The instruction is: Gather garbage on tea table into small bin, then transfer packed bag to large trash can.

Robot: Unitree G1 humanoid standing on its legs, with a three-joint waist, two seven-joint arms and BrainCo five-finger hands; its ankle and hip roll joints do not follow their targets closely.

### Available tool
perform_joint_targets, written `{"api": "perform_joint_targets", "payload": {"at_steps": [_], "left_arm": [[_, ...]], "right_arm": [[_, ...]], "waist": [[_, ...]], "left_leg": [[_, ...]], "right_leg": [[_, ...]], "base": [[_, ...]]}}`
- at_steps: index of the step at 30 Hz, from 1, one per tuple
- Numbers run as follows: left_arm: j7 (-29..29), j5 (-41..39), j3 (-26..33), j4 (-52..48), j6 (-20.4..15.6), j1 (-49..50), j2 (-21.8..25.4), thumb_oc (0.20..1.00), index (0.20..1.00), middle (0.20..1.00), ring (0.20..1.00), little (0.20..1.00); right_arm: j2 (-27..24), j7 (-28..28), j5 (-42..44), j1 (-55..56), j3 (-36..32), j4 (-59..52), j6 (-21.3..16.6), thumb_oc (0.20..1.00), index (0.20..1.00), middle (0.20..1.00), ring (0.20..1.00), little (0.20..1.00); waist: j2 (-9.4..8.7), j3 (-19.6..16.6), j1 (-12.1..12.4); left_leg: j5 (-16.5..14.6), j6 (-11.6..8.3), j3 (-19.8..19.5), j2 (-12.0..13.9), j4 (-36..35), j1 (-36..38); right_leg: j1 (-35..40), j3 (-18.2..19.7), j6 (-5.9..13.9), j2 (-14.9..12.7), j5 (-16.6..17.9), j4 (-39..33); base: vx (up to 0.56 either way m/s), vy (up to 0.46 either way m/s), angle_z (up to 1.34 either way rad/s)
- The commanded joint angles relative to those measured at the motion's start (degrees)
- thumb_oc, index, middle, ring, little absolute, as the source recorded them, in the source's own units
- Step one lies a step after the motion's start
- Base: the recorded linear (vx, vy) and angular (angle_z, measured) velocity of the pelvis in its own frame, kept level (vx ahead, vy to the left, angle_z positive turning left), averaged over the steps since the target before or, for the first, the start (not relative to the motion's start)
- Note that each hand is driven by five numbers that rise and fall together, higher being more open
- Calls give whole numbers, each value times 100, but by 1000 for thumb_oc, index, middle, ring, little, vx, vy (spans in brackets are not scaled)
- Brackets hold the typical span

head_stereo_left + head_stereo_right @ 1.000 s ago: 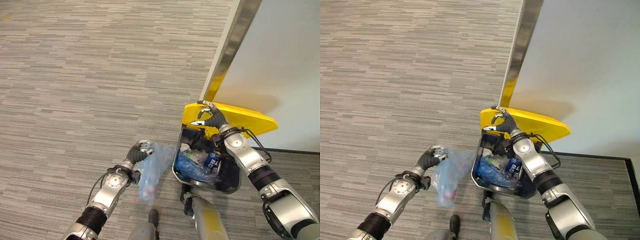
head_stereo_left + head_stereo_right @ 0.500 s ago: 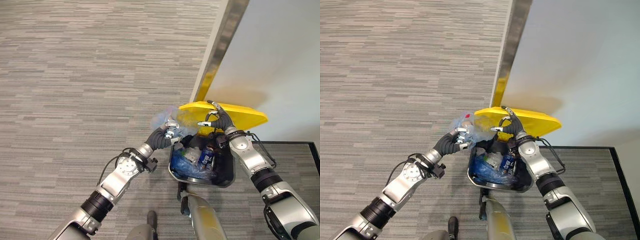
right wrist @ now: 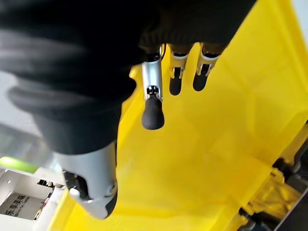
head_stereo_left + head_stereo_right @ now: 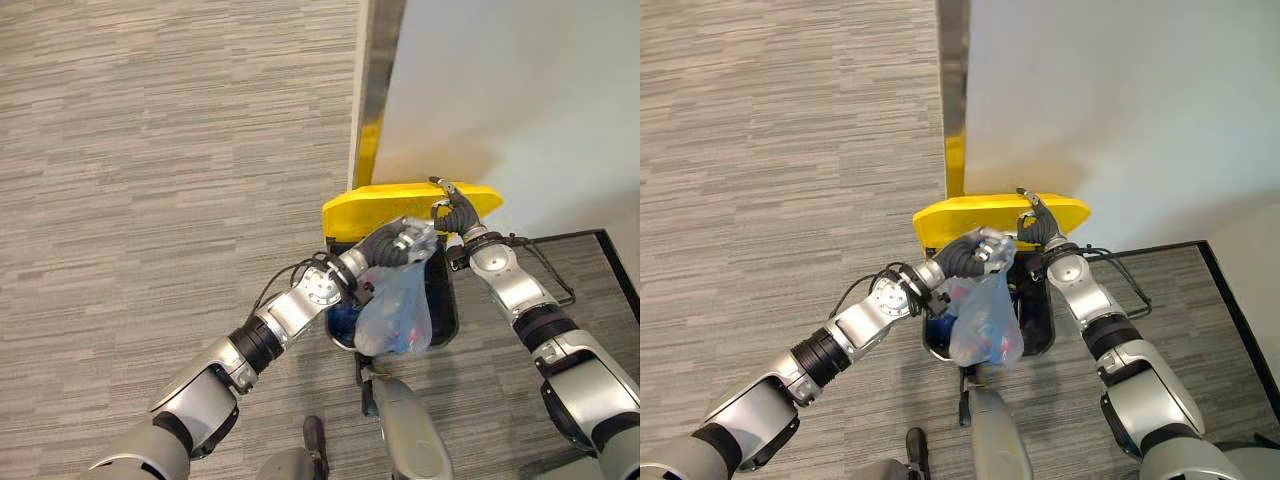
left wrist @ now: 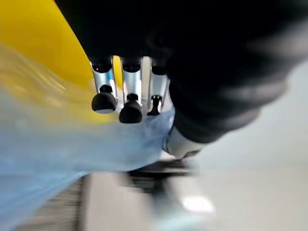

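Half a second ago our left hand [image 4: 392, 243] held the packed bag [image 4: 396, 312] raised beside the far left corner of the large trash can [image 4: 443, 312]; a second ago the bag hung low over the carpet [image 4: 150, 170], well to the left of the can. Now we see the left arm stretched across, and the bag hangs directly over the can's open mouth, its lower end covering most of the opening. The whole scene has also shifted leftward in both eye views, so the camera has moved with us.

Our left hand is clenched around the gathered neck of the bag, fingers [image 5: 130, 109] curled into the plastic. Our right hand [image 4: 456, 212] holds the yellow lid [image 4: 390, 205] up at its edge, as it did before; its fingers [image 3: 153, 113] are spread against the lid's yellow underside, holding it open.

The bag is thin, translucent, pale blue plastic, pinched tight at the top and swelling out below. Through it we make out red and blue shapes, too blurred to identify. The can is dark, standing against the white wall [image 4: 500, 90].
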Motion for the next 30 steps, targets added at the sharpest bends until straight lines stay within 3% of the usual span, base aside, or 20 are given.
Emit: {"api": "perform_joint_targets", "payload": {"at_steps": [1,4,5,6,19,30], "left_arm": [[227,511,258,-177,-143,178,71,200,200,200,200,200],[424,1139,304,528,-8,49,-11,200,200,200,200,200],[504,1495,303,1099,133,-13,-67,959,959,959,959,959],[499,1574,298,1179,154,-20,-61,1000,1000,1000,1000,1000],[557,2254,771,1572,307,610,268,1000,1000,1000,1000,1000],[468,1128,2371,195,146,2509,832,1000,1000,1000,1000,1000]], "right_arm": [[-76,-295,100,-287,-7,119,-1,1000,1000,1000,1000,1000],[-75,-410,60,-103,-116,-280,-43,1000,1000,1000,1000,1000],[-22,-373,-1,121,-109,-526,-61,1000,1000,1000,1000,1000],[-18,-355,-22,160,-98,-568,-58,1000,1000,1000,1000,1000],[20,-118,-178,916,-208,-1232,-135,1000,1000,1000,1000,1000],[371,70,-586,2524,-1133,-1981,-56,1000,1000,1000,1000,1000]], "waist": [[-261,-41,105],[-295,114,32],[-309,145,-15],[-308,139,-15],[-317,-14,39],[-535,-165,294]], "left_leg": [[-1060,224,144,-518,886,9],[-1101,226,222,-500,1139,-256],[-1111,209,244,-468,1205,-378],[-1115,207,249,-464,1224,-403],[-1187,209,249,-408,1322,-387],[-1309,237,193,-375,1612,-202]], "right_leg": [[-48,485,680,-234,1149,-1115],[-185,525,690,-247,1167,-1071],[-277,579,702,-237,1181,-1057],[-288,585,701,-234,1182,-1058],[-237,649,690,-183,1154,-1020],[183,594,775,-257,1239,-1195]], "base": [[-46,29,-19],[-24,8,-8],[0,0,0],[40,-20,0],[13,-4,0],[-43,-2,4]]}}
